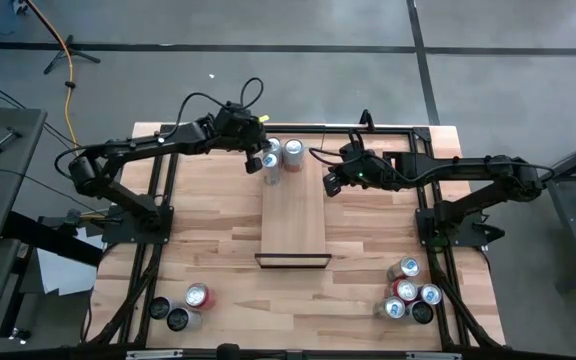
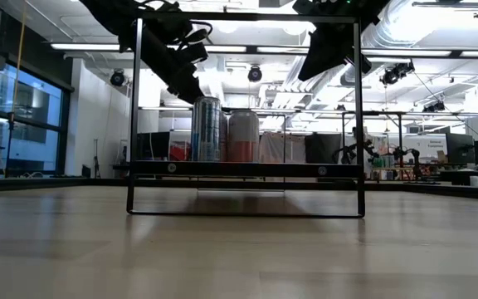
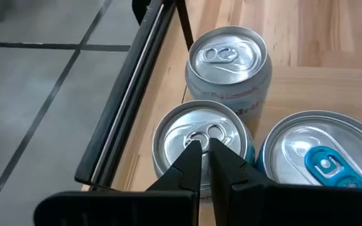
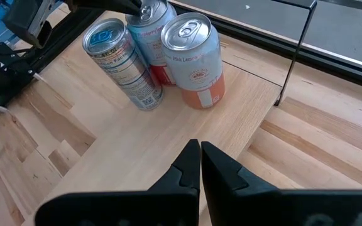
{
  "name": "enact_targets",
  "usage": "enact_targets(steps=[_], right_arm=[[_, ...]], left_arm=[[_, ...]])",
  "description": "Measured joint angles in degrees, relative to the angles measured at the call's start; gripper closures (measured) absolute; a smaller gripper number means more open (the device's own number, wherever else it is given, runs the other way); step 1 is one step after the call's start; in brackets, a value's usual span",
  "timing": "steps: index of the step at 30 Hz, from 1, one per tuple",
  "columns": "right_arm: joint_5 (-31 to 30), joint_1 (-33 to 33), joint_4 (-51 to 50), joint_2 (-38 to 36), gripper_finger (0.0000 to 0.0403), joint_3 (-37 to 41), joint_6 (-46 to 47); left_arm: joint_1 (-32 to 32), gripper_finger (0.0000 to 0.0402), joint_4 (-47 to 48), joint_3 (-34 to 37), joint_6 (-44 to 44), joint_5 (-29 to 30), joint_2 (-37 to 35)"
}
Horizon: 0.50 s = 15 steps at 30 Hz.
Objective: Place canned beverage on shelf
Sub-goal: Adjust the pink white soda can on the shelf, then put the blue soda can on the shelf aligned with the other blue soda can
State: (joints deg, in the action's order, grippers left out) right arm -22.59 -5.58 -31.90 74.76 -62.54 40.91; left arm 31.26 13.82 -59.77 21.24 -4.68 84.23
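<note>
Three cans are standing clustered at the 12 o'clock end of the shelf (image 1: 293,215): a slim blue-tabbed can (image 4: 119,59), a pink-labelled can (image 4: 195,63) and a third can (image 3: 201,145) touching them. I am judging the task as partly done, since loose cans (image 1: 409,296) are waiting on the table (image 1: 208,250) at 5 o'clock and more cans (image 1: 180,306) at 7 o'clock. The left gripper (image 3: 205,164) is hanging just above the third can's lid, fingers pressed together, gripping nothing. The right gripper (image 4: 200,164), likewise closed and empty, is hovering over the shelf's bare board. The cans are smooth aluminium cylinders; the shelf is pale plain wood with a thin black metal frame (image 2: 247,169).
</note>
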Motion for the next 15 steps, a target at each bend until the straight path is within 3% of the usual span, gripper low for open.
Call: enact_targets(steps=[15], right_arm=[[-0.1, 0.0, 0.0, 0.0, 0.0403, 0.0, -1.4]], left_arm=[[0.3, 0.0401, 0.2, -3.4, -0.5, 2.1, -3.4]])
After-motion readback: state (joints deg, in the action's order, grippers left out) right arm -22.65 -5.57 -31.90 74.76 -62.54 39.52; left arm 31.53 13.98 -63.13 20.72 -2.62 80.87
